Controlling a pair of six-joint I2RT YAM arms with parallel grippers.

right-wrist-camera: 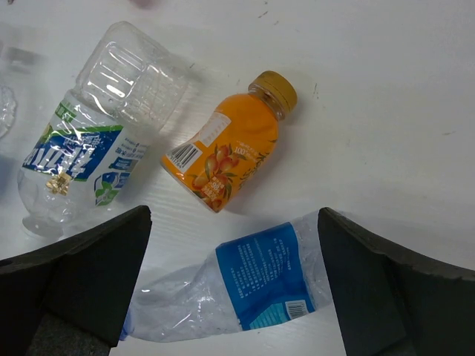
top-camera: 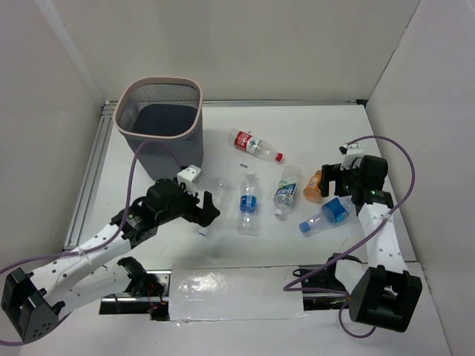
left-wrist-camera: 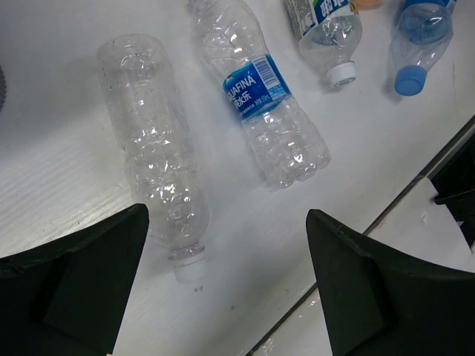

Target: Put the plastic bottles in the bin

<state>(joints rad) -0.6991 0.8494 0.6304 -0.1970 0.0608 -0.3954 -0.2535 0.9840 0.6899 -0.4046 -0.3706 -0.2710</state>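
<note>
Seen from above, 6 plastic bottles lie loose on the white table, none yet in the tall dark grey mesh bin with the pinkish rim, which stands at the far left corner. The left gripper hovers spread over a clear unlabelled bottle. The right gripper, also spread, is over a small orange juice bottle and a crushed blue-labelled bottle with a blue cap. The left arm's purple cable crosses the bin's front wall, so a lift toward the bin could tug it.

From the left wrist, the fingers are released and hold nothing. The clear bottle sits off-centre against the left finger, so a pinch near its cap would likely swivel it or squash the thin wall. The Aquafina-labelled bottle lies near enough to be nudged.

From the right wrist, the fingers are likewise released and empty. The crushed bottle lies just beside the orange one, so closing might catch both or send the round one rolling.

The tabletop is smooth and slightly ribbed, with a shiny strip along the near edge. Plain white walls enclose it.
</note>
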